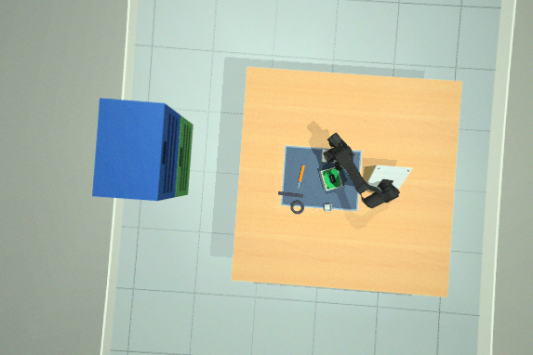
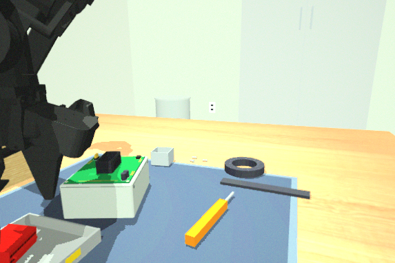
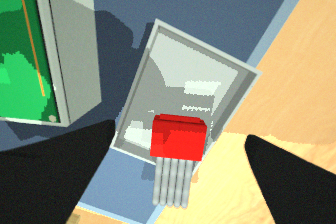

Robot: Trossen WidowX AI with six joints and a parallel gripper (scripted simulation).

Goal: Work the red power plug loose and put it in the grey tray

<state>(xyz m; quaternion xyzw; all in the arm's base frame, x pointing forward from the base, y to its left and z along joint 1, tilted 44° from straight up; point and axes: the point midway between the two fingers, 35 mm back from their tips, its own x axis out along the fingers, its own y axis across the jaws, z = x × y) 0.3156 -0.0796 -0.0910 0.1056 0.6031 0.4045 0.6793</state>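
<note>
The red power plug (image 2: 19, 237) (image 3: 179, 142) lies on its side in the grey tray (image 2: 90, 238) (image 3: 182, 60), near one end. In the wrist view its grey wires stick out past the tray's rim. My gripper (image 1: 333, 162) (image 2: 21, 222) (image 3: 179, 133) is wide open, with its fingers on either side of the plug and clear space between each finger and the plug. The green circuit board (image 1: 326, 174) (image 2: 87, 175) (image 3: 20, 75) sits on its pale box beside the tray. Its black socket (image 1: 332, 178) (image 2: 108, 162) is empty. The wires are hidden in the exterior view.
On the blue mat (image 1: 308, 160) (image 2: 166, 227) lies an orange screwdriver (image 1: 301, 174) (image 2: 207, 222). A dark bar (image 1: 290, 194) (image 2: 262, 188), a black ring (image 1: 292, 211) (image 2: 229, 168) and a small pale box (image 1: 327, 207) (image 2: 162, 158) are at the mat's far side.
</note>
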